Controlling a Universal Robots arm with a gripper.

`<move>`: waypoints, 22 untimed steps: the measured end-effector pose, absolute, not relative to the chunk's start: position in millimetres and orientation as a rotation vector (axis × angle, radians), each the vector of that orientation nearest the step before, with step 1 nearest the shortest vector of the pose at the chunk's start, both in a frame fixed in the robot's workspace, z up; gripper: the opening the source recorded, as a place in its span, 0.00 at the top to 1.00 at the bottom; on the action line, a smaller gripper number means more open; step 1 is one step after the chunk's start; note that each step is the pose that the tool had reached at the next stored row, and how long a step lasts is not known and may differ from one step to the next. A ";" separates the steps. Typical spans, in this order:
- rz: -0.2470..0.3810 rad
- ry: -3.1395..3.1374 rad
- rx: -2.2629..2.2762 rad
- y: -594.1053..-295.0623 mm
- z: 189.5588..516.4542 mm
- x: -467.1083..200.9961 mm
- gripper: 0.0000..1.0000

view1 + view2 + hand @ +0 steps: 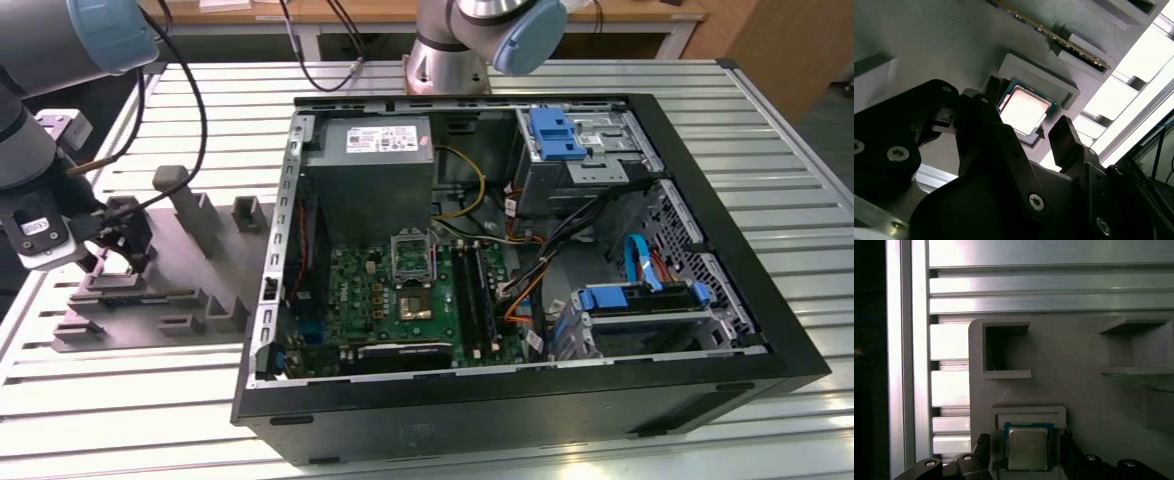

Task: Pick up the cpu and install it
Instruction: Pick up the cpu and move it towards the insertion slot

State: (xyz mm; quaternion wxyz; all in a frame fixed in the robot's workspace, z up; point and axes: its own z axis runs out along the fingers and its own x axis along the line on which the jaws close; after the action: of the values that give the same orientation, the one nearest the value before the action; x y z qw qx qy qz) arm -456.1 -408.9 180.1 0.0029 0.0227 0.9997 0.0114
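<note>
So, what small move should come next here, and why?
Probably close the gripper on the cpu. In both wrist views the jaws stand open on either side of the cpu with gaps showing. It lies flat in its pocket in the tray, not yet gripped.

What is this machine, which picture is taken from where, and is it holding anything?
It is a robot arm ending in a two-fingered gripper. The exterior view, from a camera off the arm, shows a slatted metal table carrying an open computer case with its green motherboard exposed and, toward the exterior view's left, a grey tray with raised blocks. The gripper hangs over that tray. Both wrist views come from cameras riding on the arm, looking past its black fingers. They show the cpu, a small silvery square chip, lying in a recess of the tray. The fingers stand open on either side of it; nothing is held yet.
</note>
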 end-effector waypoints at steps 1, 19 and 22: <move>0.036 3.135 0.071 -408.9 180.1 -456.1 0.34; 0.036 3.135 0.071 -408.8 179.8 -458.6 0.34; 0.036 3.135 0.071 -408.8 180.0 -457.4 0.35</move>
State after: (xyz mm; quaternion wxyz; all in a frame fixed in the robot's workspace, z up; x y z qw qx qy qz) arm -457.4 -408.8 180.0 0.0029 0.0227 0.9997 0.0115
